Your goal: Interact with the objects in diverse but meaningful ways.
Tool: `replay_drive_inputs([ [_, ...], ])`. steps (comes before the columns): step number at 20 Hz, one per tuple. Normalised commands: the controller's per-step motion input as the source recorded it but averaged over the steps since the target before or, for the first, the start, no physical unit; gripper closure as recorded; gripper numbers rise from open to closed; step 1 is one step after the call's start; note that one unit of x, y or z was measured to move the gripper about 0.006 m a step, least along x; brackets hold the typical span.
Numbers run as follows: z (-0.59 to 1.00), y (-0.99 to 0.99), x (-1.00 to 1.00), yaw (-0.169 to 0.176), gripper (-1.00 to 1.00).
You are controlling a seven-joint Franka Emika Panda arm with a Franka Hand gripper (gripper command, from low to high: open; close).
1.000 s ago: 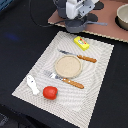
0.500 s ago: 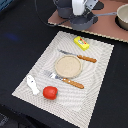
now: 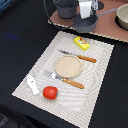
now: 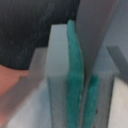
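Note:
My gripper [image 3: 88,11] hangs over the grey frying pan [image 3: 86,24] on the brown board at the back. In the wrist view its teal pads [image 4: 73,85] are partly open, and I see nothing between them. A grey pot [image 3: 66,8] stands just to the exterior view's left of the pan. On the striped placemat [image 3: 102,75] lie a yellow packet with red marks [image 3: 82,43], a red tomato [image 3: 49,92] and a white fish-like piece [image 3: 33,84]. All three are far from the gripper.
A round tan plate [image 3: 67,65] sits mid-mat between an orange-handled knife [image 3: 80,56] and fork [image 3: 66,80]. A beige bowl [image 3: 122,17] stands at the board's far right. Dark tabletop surrounds the mat.
The gripper has drifted slightly up and toward the exterior view's right, uncovering more of the frying pan. Nothing on the mat has moved.

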Motion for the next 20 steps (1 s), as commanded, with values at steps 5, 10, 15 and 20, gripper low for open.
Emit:
replay_drive_inputs([
  [5, 0.64, 0.53, 0.28, 0.096, 1.00],
  [10, 0.66, 0.53, 0.34, 0.101, 1.00],
  [15, 0.34, 0.34, 0.36, 0.146, 1.00],
  [20, 0.14, 0.22, 0.37, 0.183, 1.00],
])
